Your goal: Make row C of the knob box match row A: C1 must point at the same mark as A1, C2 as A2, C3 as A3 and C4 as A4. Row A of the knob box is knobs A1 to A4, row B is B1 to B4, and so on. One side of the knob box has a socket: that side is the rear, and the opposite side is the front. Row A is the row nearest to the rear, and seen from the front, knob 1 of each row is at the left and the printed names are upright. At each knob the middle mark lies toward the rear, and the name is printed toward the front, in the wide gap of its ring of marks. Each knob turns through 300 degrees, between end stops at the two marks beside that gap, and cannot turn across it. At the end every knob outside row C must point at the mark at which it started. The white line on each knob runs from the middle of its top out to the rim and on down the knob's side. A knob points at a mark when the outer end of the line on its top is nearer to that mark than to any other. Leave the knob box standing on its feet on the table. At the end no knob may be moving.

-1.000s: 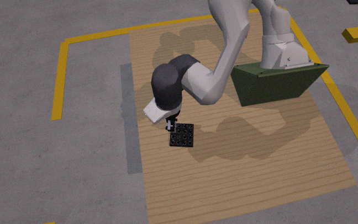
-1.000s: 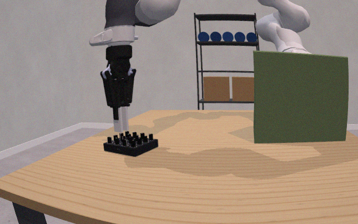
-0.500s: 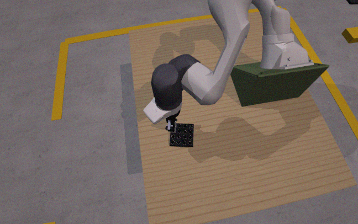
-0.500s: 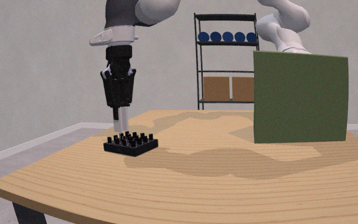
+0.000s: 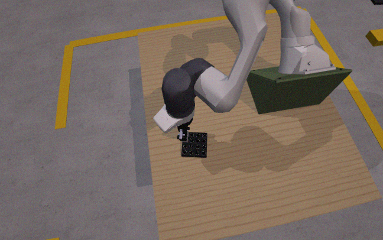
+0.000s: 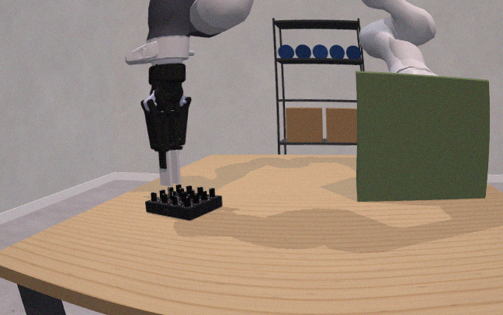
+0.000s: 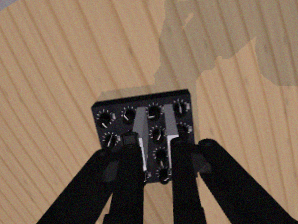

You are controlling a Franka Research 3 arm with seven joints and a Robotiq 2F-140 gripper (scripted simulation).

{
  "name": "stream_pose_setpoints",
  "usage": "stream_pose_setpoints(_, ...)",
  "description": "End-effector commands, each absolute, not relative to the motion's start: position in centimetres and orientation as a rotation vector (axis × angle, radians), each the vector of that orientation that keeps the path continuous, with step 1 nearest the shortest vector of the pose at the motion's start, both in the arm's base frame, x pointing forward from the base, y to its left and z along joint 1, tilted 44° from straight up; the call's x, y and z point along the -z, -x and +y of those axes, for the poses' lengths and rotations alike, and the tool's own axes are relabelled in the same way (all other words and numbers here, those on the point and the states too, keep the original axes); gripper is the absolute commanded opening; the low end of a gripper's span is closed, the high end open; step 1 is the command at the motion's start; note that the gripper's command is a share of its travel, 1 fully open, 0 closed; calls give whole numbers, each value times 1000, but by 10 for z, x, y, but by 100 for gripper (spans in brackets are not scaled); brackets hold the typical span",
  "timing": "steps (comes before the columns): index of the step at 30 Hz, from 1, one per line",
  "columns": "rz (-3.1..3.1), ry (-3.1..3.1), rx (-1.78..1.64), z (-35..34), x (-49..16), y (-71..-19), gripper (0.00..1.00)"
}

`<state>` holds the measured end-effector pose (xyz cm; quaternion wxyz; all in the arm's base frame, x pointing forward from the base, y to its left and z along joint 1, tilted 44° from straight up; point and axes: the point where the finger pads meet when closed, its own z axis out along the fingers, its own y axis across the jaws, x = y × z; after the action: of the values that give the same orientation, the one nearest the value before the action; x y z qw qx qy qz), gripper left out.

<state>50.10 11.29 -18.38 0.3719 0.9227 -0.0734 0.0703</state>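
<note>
The black knob box [image 5: 194, 145] stands on its feet on the wooden table, near the left edge. It also shows in the exterior view [image 6: 183, 202] and in the wrist view [image 7: 143, 123]. My gripper [image 6: 170, 182] points straight down, with its fingertips just above the knob tops at the box's far left part. In the wrist view the two light fingertips stand a narrow gap apart, and a line of knobs shows through that gap. Nothing is between the fingers. The white lines on the knobs are too small to read.
A green block [image 6: 421, 136] carrying the arm's base stands at the back right of the table. A shelf rack [image 6: 318, 85] with blue discs and brown boxes stands behind the table. The table's left edge [image 5: 148, 153] is close to the box.
</note>
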Motion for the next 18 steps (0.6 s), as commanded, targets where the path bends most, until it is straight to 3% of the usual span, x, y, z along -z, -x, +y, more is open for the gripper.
stream_pose_setpoints(1,-193,-2369,-183,114,185,-501,12)
stream_pose_setpoints(18,-193,-2369,-183,115,186,-502,12)
